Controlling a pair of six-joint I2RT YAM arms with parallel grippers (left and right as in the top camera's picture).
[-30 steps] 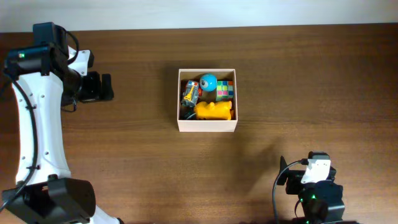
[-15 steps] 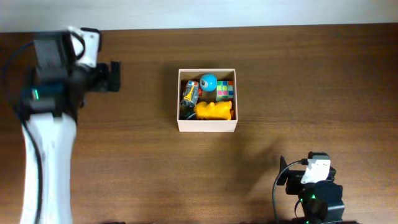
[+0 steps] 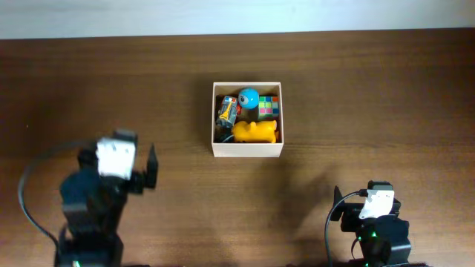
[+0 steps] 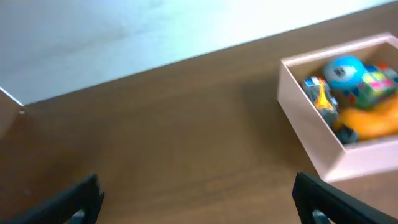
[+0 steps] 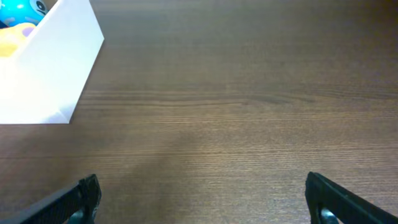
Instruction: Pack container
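Observation:
The container (image 3: 246,150) is a square white box in the middle of the table. It holds a blue ball (image 3: 249,97), a colourful cube (image 3: 269,108), a yellow toy (image 3: 256,132) and a small orange and blue toy (image 3: 226,111). It also shows in the left wrist view (image 4: 311,140) and its corner shows in the right wrist view (image 5: 56,74). My left gripper (image 3: 148,173) is open and empty at the front left, far from the box. My right gripper (image 5: 202,196) is open and empty over bare wood at the front right.
The table is dark brown wood (image 3: 356,96). Its far edge meets a white wall (image 3: 237,15). My right arm's base (image 3: 375,226) sits at the front edge.
My left arm has swung from the far left of the table back toward the front left, near its base. The right arm and the box have not moved.

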